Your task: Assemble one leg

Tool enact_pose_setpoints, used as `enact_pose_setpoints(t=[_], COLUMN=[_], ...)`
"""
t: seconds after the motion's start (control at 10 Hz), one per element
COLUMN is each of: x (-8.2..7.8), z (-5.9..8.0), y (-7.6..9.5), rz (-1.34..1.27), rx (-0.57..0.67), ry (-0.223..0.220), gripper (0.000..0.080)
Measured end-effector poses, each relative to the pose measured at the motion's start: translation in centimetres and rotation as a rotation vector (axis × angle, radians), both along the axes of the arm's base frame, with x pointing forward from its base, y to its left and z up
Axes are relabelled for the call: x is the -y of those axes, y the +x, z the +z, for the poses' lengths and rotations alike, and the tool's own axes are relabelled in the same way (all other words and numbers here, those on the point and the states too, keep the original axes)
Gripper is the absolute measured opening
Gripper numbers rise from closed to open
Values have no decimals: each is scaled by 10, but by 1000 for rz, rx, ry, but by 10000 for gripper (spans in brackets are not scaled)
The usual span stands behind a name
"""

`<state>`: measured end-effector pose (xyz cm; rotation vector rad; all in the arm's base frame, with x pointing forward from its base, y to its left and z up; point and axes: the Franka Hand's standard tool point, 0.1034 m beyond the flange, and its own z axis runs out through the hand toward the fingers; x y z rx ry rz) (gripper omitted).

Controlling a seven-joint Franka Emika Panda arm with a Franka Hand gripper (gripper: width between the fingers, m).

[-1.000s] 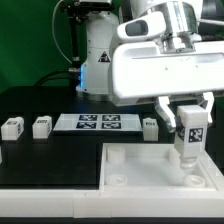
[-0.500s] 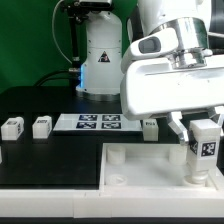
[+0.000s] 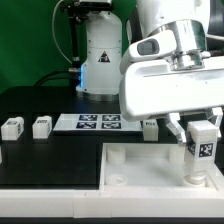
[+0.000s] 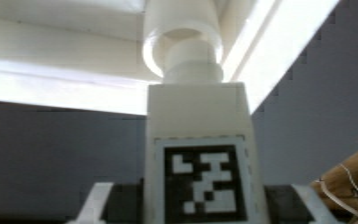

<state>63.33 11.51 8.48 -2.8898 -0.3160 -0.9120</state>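
Observation:
My gripper (image 3: 202, 128) is shut on a white leg (image 3: 203, 150) with a black-and-white tag. It holds the leg upright over the near right corner of the large white tabletop panel (image 3: 140, 172). In the wrist view the leg (image 4: 201, 130) fills the middle, its tag facing the camera, its round tip at a round socket (image 4: 179, 45) of the panel. Whether the tip sits inside the socket I cannot tell. Three more legs lie on the black table: two at the exterior view's left (image 3: 12, 127) (image 3: 41, 126) and one (image 3: 150, 126) beside the marker board.
The marker board (image 3: 96, 123) lies flat on the black table behind the panel. The robot's base (image 3: 98, 60) stands at the back before a green backdrop. The panel has another round socket (image 3: 119, 156) at its far left corner.
From one second ago the gripper moved with the leg mainly downward, over the panel's near right corner. In the last half second it has barely moved.

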Motion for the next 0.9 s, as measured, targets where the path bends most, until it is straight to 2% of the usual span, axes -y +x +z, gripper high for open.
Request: enact_pose_setpoints(t=[0.3, 0.5, 0.9], x=[3, 2, 2], z=[-2, -14, -14], y=[-1, -1, 2], rz=[-2, -7, -8], rx=[-3, 18, 10], ry=[-3, 2, 3], gripper=[291, 291, 291])
